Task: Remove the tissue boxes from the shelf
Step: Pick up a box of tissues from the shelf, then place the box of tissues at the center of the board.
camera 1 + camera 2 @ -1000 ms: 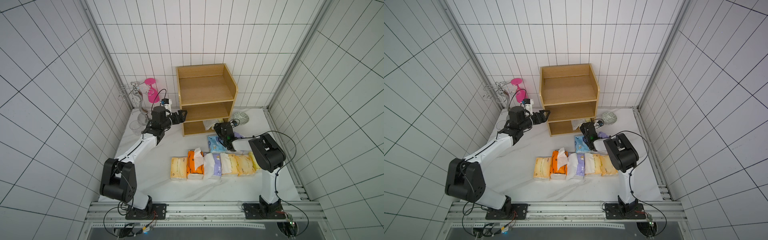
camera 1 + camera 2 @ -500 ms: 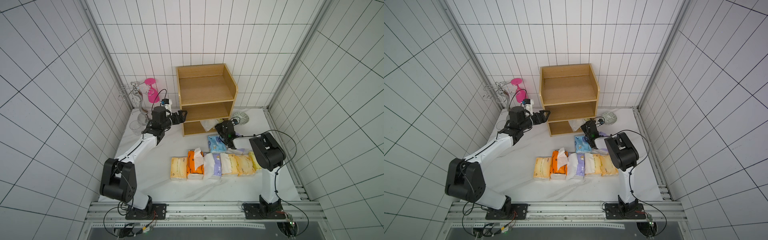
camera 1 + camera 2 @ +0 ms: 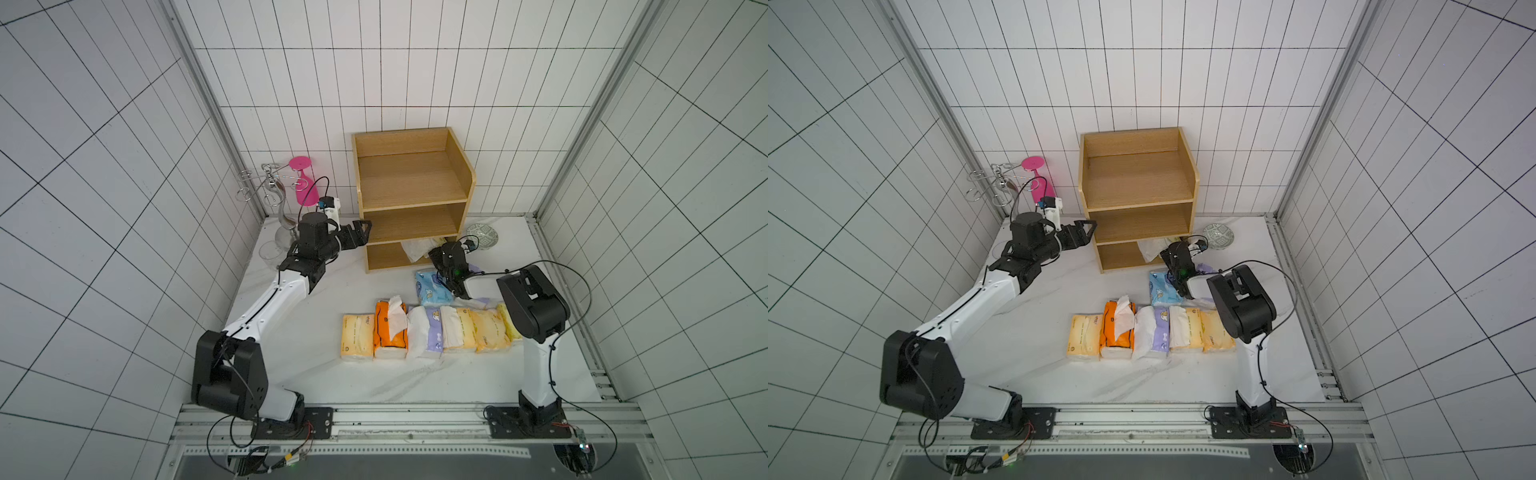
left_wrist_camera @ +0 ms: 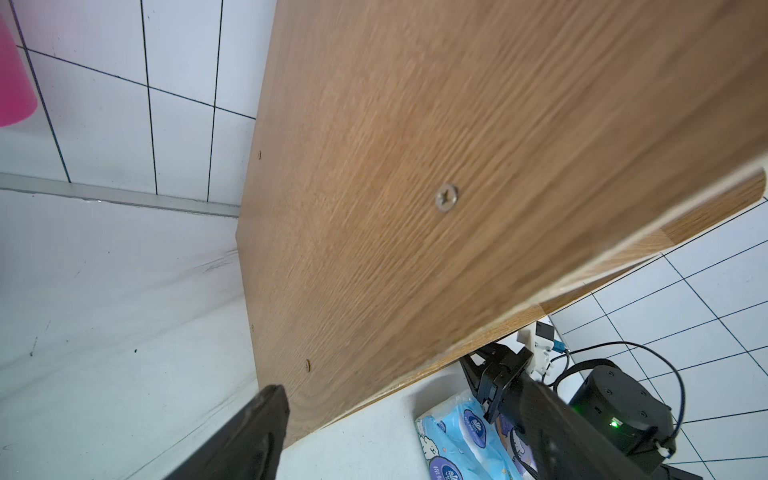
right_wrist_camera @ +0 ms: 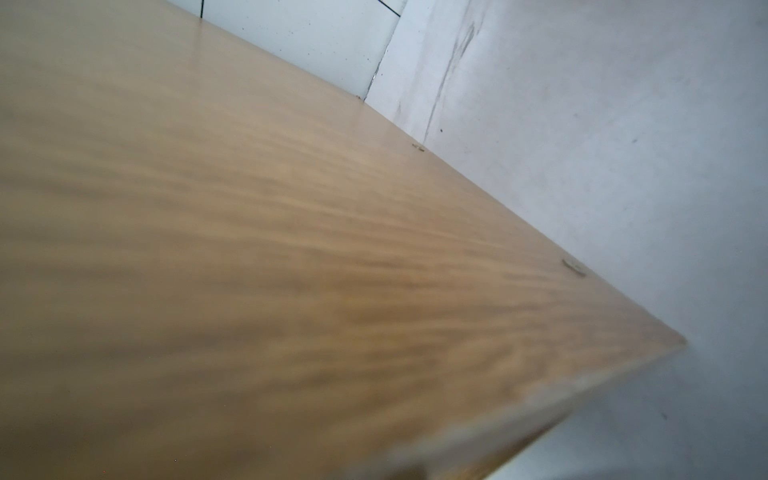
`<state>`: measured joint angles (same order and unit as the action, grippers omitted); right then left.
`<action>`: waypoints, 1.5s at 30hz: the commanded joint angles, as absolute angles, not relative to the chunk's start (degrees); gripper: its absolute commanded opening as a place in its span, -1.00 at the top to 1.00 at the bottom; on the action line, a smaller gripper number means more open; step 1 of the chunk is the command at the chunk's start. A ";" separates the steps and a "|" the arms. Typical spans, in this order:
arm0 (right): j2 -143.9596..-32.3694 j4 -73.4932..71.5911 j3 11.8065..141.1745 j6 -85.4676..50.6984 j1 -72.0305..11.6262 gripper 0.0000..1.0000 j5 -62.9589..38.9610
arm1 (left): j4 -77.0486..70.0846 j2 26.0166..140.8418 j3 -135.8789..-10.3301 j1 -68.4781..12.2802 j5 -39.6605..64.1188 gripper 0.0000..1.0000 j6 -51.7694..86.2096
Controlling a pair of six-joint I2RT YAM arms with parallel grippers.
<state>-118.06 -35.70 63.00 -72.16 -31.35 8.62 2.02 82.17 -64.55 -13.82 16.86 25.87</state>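
The wooden shelf [image 3: 411, 183] [image 3: 1138, 178] stands at the back wall, its top two tiers bare. A crumpled white tissue pack [image 3: 417, 248] [image 3: 1152, 249] sticks out of the bottom tier. My right gripper [image 3: 434, 252] [image 3: 1165, 254] is shut with its tips at that pack's edge; the pinch itself is hidden. My left gripper [image 3: 360, 235] [image 4: 395, 390] is open beside the shelf's left side panel [image 4: 415, 166]. A light blue pack [image 3: 432, 286] [image 4: 453, 436] lies under the right arm. A row of packs lies nearer the front: cream-yellow [image 3: 356, 336], orange [image 3: 388, 332], purple [image 3: 428, 336].
A silver wire stand [image 3: 266, 187] with a pink cup [image 3: 300, 183] stands at the back left, with a clear glass [image 3: 270, 251] below it. A patterned plate [image 3: 482, 237] lies right of the shelf. Tiled walls close in on three sides.
The right gripper has barely moved but has closed at the white pack. The left arm has shifted slightly left and up.
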 commanded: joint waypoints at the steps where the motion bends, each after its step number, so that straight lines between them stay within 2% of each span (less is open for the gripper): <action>1: -118.88 -36.29 67.92 -71.25 -37.85 1.00 -0.26 | 2.85 79.92 -63.05 -13.58 15.82 -0.83 25.37; 11: -114.45 -38.71 61.80 -70.97 -38.88 1.00 0.45 | 3.92 77.88 -62.84 -12.93 15.60 -0.85 24.52; 20: -110.34 -38.50 55.58 -70.39 -34.21 1.00 -2.90 | 2.93 78.08 -61.89 -11.95 15.56 -0.85 25.11; 28: -107.85 -36.32 53.20 -67.93 -28.39 1.00 -10.01 | 1.82 77.23 -60.15 -11.95 15.00 -0.84 25.22; 38: -101.90 -30.10 52.58 -62.40 -31.19 1.00 -12.77 | 1.59 75.84 -59.28 -11.12 13.36 -0.85 25.99; 45: -101.70 -26.32 54.00 -58.04 -34.03 1.00 -16.15 | 2.72 72.22 -58.01 -11.12 12.00 -0.85 25.75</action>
<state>-102.83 -28.45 53.17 -61.23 -32.86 -14.17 2.59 73.97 -58.63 -11.29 13.23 26.06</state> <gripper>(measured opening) 0.059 0.923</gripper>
